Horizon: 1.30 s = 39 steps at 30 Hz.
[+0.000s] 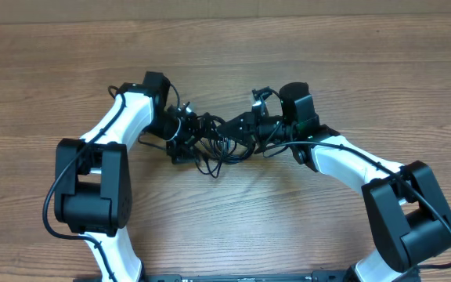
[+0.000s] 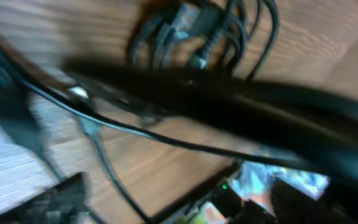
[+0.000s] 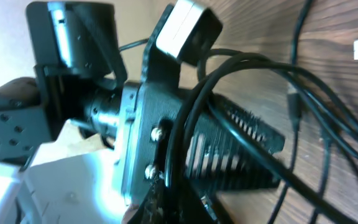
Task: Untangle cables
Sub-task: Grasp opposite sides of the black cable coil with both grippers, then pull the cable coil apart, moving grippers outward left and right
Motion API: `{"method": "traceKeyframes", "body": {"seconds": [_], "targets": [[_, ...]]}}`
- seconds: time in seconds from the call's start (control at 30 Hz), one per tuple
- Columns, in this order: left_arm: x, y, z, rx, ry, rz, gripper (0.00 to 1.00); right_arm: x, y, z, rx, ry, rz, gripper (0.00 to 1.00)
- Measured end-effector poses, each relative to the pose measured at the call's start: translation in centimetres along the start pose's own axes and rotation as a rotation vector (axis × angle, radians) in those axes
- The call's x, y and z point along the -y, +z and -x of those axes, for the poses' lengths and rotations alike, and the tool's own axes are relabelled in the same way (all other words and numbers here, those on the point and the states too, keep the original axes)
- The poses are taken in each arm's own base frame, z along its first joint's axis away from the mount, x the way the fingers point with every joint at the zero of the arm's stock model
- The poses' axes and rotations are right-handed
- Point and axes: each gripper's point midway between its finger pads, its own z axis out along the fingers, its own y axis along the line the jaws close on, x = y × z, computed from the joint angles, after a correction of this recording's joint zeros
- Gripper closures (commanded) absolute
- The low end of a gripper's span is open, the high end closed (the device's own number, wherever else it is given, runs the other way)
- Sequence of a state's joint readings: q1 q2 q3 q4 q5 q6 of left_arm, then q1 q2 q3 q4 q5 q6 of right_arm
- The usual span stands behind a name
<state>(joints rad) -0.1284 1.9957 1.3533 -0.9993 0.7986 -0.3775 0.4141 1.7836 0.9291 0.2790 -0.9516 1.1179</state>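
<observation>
Right pincer [image 1: 241, 127], pressed together, points left into the tangled thin black cables [image 1: 214, 147] on the wooden table [image 1: 233, 211]. The tangle stretches left to right between both arms. The left pincer [image 1: 182, 135] sits at its far end; whether it is spread or closed is unclear.

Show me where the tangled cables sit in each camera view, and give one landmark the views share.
Overhead: the cables lie at the picture's centre, slightly above the middle.
Left wrist: blurred loops at top centre.
Right wrist: strands running down the right side.
Shared landmark: the wooden table beneath them in all three.
</observation>
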Motion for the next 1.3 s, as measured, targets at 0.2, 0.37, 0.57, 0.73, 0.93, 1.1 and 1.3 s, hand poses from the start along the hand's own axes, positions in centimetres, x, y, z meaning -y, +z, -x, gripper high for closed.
{"method": "traceKeyframes", "body": {"seconds": [0.2, 0.37, 0.57, 0.73, 0.93, 1.1, 1.3], "targets": [[-2.6, -0.3, 1.2, 0.069, -0.033, 0.15, 0.38, -4.5, -0.9, 0.4, -0.024, -0.086, 0.164, 0.96], [-3.9, -0.4, 1.8, 0.111, -0.037, 0.246, 0.47, -8.9, -3.3, 0.1, -0.06, -0.208, 0.318, 0.96], [-4.6, -0.6, 2.3, 0.137, -0.048, 0.285, 0.37, -12.9, -5.6, -1.8, -0.107, -0.301, 0.425, 0.96], [-4.9, -0.7, 2.0, 0.128, -0.058, 0.3, 0.35, -15.7, -7.5, -3.5, -0.122, -0.339, 0.456, 0.96], [-3.0, -0.8, 1.1, 0.06, -0.001, 0.156, 0.34, -17.9, -11.5, -3.1, -0.032, -0.424, 0.47, 0.96], [-2.2, -3.4, 1.9, 0.072, -0.012, 0.036, 0.3, -13.5, -11.4, 0.7, 0.041, -0.236, 0.333, 0.96], [-5.0, -6.2, 1.9, 0.085, -0.129, 0.062, 0.7, -2.4, -10.2, 3.6, 0.191, 0.042, 0.0, 0.96]]}}
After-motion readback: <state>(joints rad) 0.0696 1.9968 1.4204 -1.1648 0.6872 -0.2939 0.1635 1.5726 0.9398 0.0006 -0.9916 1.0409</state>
